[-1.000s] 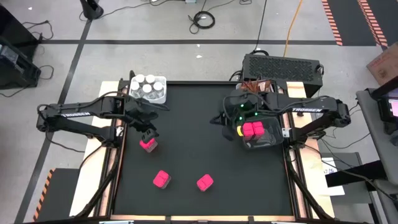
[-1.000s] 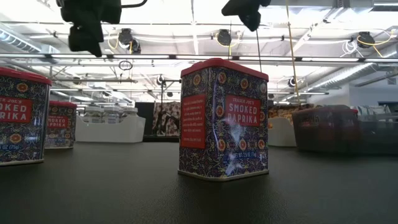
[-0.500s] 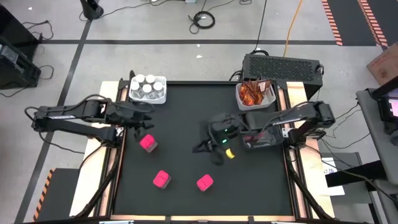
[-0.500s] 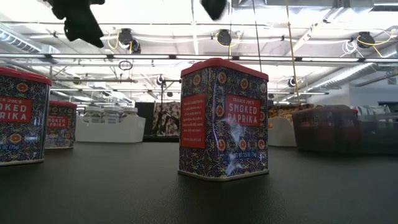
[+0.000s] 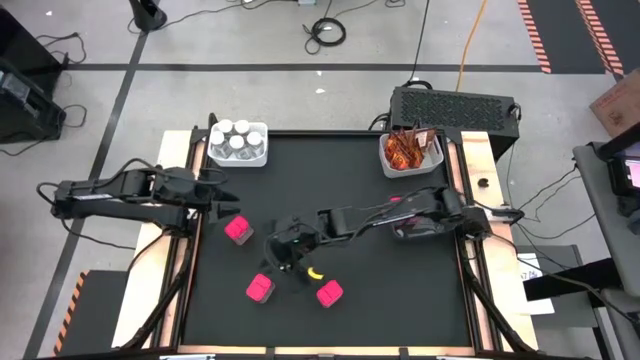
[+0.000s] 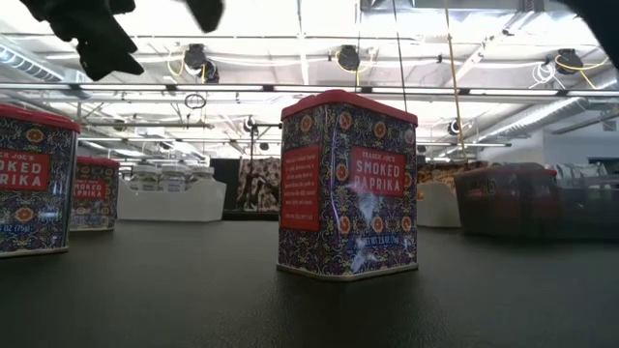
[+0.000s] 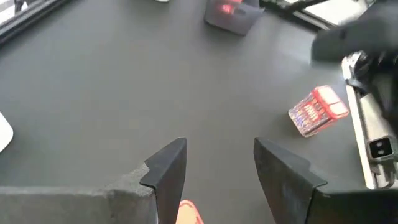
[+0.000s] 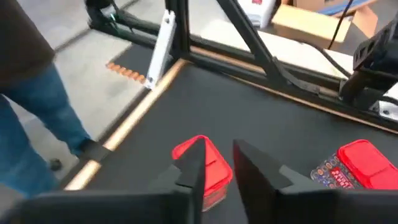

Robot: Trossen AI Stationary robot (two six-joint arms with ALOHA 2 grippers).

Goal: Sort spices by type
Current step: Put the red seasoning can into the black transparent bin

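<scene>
- My right gripper (image 5: 293, 262) reaches far across the black table (image 5: 340, 180) and hovers among the pink boxes near the front edge, fingers a narrow gap apart with nothing between them.
- Just past my right fingers (image 8: 193, 163) sits one pink box (image 8: 202, 165); a second pink box (image 8: 351, 163) stands nearby.
- My left gripper (image 5: 222, 205) waits at the table's left side, fingers (image 7: 168, 165) parted and empty, with a third pink box (image 5: 238, 229) just beside it.
- Clear white-capped jars (image 5: 238, 138) fill the white bin (image 5: 262, 150) at the far left corner.
- Orange-brown sachets (image 5: 408, 148) sit in the bin at far right.
- More pink boxes lie in the dark bin (image 5: 420, 228) under my right arm.
</scene>
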